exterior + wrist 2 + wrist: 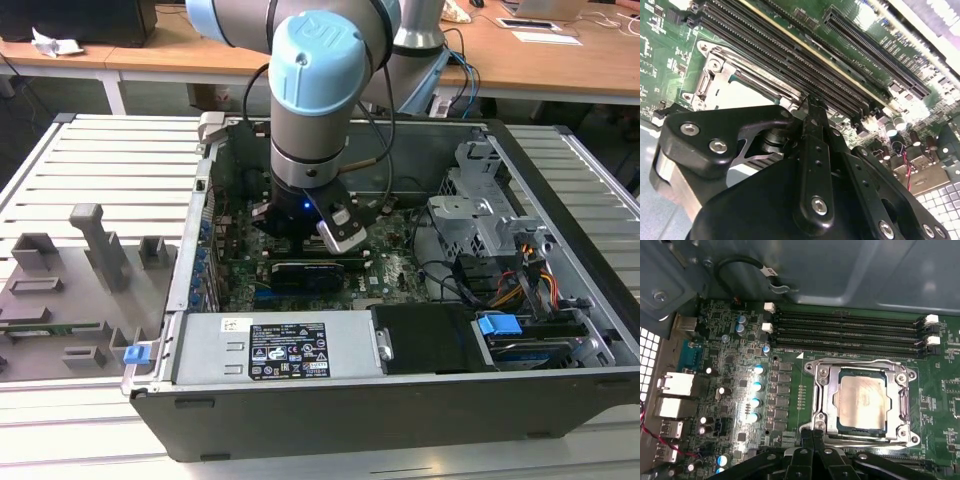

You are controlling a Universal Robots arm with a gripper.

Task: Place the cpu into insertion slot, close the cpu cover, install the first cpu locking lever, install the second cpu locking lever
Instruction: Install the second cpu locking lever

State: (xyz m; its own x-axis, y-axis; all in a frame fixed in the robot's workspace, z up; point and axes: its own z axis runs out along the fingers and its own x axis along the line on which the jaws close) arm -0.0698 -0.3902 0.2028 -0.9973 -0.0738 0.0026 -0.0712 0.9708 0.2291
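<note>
Hovering inside the case in the exterior view, our gripper point(305, 235) sits above the motherboard. First wrist view: fingertips pressed together, holding nothing, just beside the cpu cover point(862, 402), cpu point(863, 401) seated within

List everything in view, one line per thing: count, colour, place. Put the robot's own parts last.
computer case: one, dark grey, open, on the slatted table.
motherboard: one, green, on the case floor.
cpu: one, pale silver, seated in the socket.
cpu cover: one, silvery metal frame, lying flat around the cpu.
memory slots: about eight, black, in two banks, one on each side of the socket.
power supply: one, grey, at the case's near edge.
black card: one, under the arm in the exterior view.
drive cage: one, silver, on the exterior view's right.
grey fixtures: several, on the exterior view's left.
arm: one, grey with pale blue caps, reaching into the case.
gripper: one, black, jaws together at the socket's edge.
</note>
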